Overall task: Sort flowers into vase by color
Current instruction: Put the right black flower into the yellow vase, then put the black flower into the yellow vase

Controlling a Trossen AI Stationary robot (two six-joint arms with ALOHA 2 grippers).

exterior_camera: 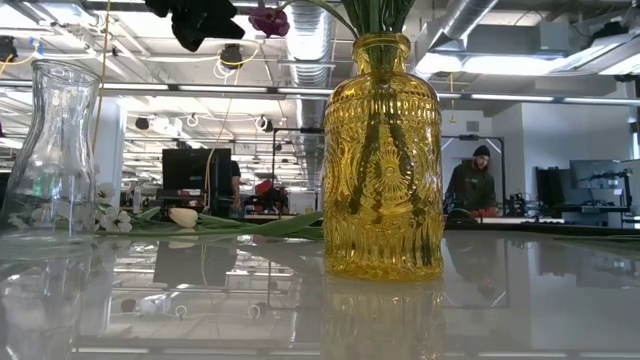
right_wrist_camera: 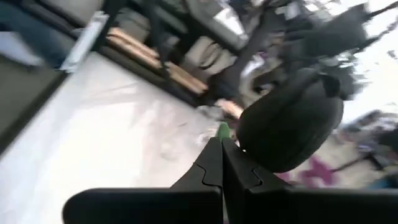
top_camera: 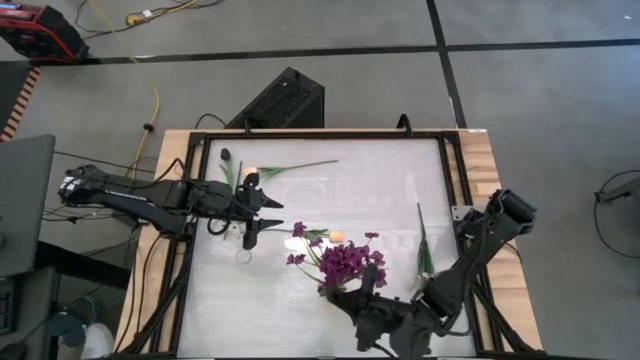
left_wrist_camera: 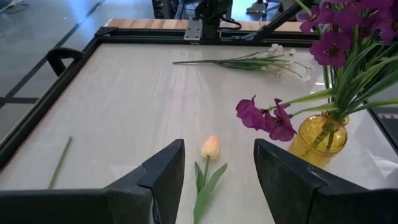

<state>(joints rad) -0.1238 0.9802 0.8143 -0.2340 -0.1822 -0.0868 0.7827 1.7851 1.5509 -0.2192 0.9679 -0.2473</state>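
Nearest the low camera: one yellow glass vase (exterior_camera: 382,160), embossed, right of centre, green stems inside; in the high view its purple flowers (top_camera: 345,260) fill the lower middle of the table (top_camera: 380,190). One clear glass vase (exterior_camera: 52,150) stands at the left edge of the low view; from above only its rim shows, lower left of centre (top_camera: 243,256). Loose on the table: one cream-peach tulip (left_wrist_camera: 210,147) lying between the left gripper's fingers in the left wrist view, its bloom pointing away; one spray of small white blossoms (left_wrist_camera: 261,60) along the upper part of that view, seen from above at the table's right (top_camera: 423,245); one dark tulip bud (top_camera: 226,156) at upper left; one more long-stemmed flower (top_camera: 290,169) lying near it. Left gripper (top_camera: 262,214) at left centre, fingers partly open, holding nothing. Right gripper (right_wrist_camera: 221,163) at the bottom of the high view, just beside the purple bunch (top_camera: 352,297), fingers pressed together with a bit of green (right_wrist_camera: 224,130) at the tips and a dark rounded bud (right_wrist_camera: 291,124) just beside; whether they pinch a stem cannot be told. Two people stand in the room behind.
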